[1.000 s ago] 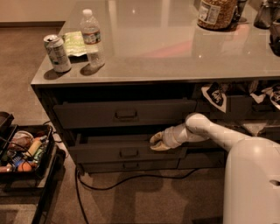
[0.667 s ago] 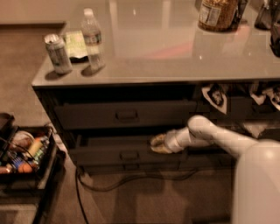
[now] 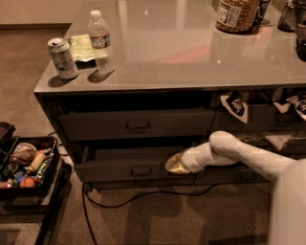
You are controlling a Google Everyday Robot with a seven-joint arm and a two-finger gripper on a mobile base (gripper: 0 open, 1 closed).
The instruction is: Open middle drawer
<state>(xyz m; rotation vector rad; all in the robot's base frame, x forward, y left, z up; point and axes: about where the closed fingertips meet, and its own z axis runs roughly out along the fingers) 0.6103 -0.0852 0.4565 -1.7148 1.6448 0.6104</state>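
A grey table [image 3: 191,52] holds a soda can [image 3: 62,58], a clear water bottle [image 3: 101,42] and a green packet [image 3: 81,47] near its left corner, and a jar [image 3: 236,14] at the far right. A black cable [image 3: 143,196] trails over the carpet. A black crate [image 3: 53,152] of jumbled items stands at the left. The gripper [image 3: 176,164] is below the table's front edge.

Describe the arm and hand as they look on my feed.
The arm is smooth, off-white and tubular, with a rounded elbow and a wide white shell at the picture's right edge. It shows no cables or markings. The hand, at the front of the middle drawer, is a short tan-yellow tip.
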